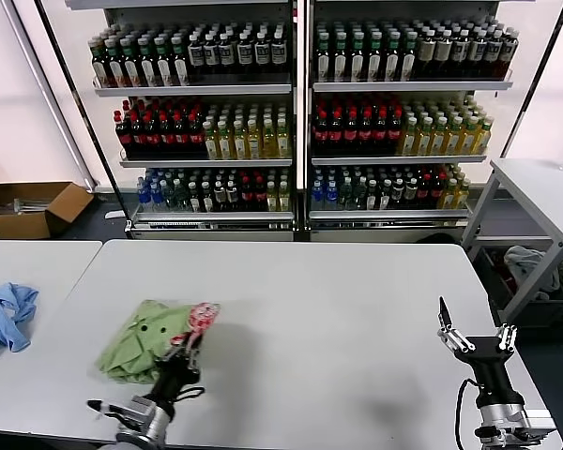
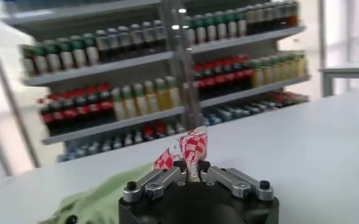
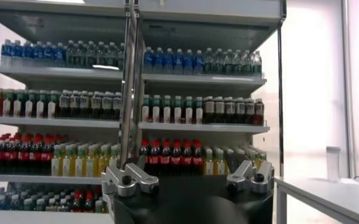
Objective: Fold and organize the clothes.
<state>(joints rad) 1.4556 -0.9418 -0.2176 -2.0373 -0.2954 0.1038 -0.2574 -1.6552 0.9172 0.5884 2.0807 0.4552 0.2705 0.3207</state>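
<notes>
Item: polo shirt [image 1: 148, 345], light green, soft cloth, short-sleeved. It is lying crumpled in a rounded heap on the white table [image 1: 338, 309], toward that table's near-left corner. Two dark buttons are showing on the green cloth in the head view. A red-and-white checked print is bunching up into a small peak at the heap's right edge, on the side facing the shelves.

Item: left gripper [image 1: 185, 354], black, with metal-linked fingers. It is moving above the shirt's near-right edge, jaws drawn narrow and pinching a fold of the printed cloth; the left wrist view is showing the checked fabric standing up between the fingertips [image 2: 180, 165].

Item: right gripper [image 1: 476, 337], black. It is hovering over the table's near-right corner, well apart from the shirt, jaws standing wide with nothing between them.

Item: blue cloth [image 1: 5, 317], light, rumpled. It is lying on a separate white surface to the left of the table.

Item: shelving racks [image 1: 300, 112], metal, beyond the table's far edge. They are carrying dense rows of bottles with dark, red, yellow-green and blue contents.

Item: cardboard box [image 1: 33, 206], open, on the floor beyond the table's far-left corner.
</notes>
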